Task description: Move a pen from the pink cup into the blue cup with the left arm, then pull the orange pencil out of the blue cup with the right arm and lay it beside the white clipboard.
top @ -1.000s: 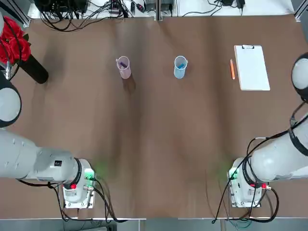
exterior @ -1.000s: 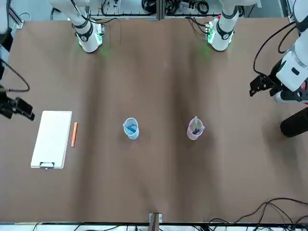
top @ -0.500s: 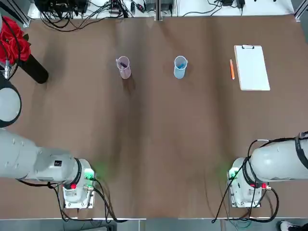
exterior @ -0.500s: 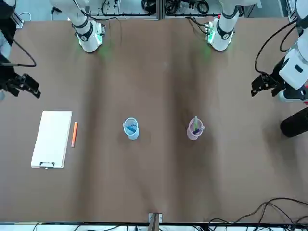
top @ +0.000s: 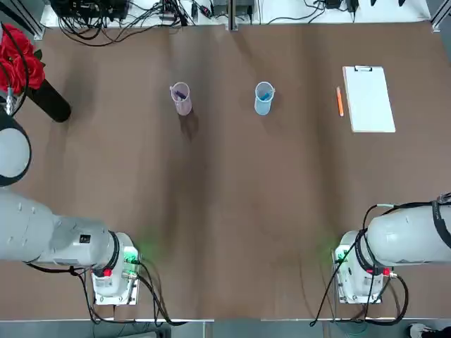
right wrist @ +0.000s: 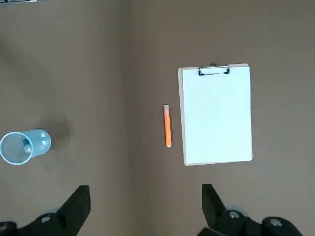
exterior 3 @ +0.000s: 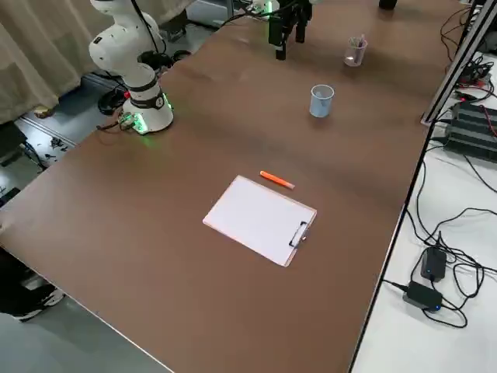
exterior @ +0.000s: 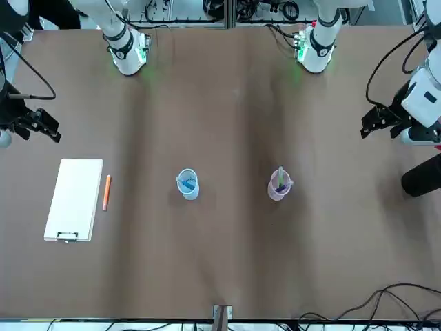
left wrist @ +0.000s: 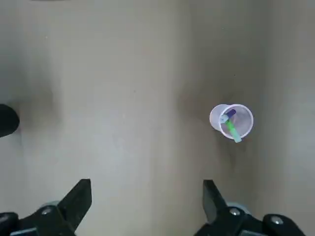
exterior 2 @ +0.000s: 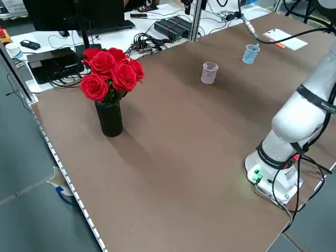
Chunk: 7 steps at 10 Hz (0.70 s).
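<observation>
now the pencil [top: 340, 101] lies just beside the clipboard [top: 369, 99]; a blue pen [exterior: 188, 184] stands in the blue cup [top: 263, 98], others in the pink cup [top: 181, 98]. both my left gripper [left wrist: 147, 191] and right gripper [right wrist: 146, 194] hover, wide open and empty, over the table.

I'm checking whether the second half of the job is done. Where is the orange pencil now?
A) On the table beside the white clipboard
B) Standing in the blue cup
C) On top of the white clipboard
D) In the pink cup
A: the orange pencil lies on the table beside the white clipboard, not touching it.
</observation>
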Available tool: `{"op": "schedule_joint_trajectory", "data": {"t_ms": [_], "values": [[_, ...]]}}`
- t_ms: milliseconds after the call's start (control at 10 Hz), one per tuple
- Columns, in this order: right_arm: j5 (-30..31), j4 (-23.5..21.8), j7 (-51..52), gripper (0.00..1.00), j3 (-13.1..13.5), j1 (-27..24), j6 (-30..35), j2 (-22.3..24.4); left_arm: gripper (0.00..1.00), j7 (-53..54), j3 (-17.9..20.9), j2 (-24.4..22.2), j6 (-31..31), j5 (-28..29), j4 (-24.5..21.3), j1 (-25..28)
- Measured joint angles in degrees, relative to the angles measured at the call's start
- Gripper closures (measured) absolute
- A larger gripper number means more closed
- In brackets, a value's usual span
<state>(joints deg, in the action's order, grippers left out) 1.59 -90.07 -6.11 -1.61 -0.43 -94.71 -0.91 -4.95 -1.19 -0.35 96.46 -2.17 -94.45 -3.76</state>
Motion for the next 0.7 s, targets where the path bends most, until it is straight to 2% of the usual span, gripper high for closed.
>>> {"op": "schedule_joint_trajectory", "data": {"t_ms": [500,700], "values": [[0.01,0.44,-0.02,0.00,0.02,-0.01,-0.61,0.48,0.00,-0.03,0.10,0.00,0.00,-0.05,0.22,2.15],[0.03,0.51,-0.02,0.00,1.41,1.37,-0.78,0.39,0.00,-0.03,0.07,0.00,0.00,-0.06,0.24,2.16]]}}
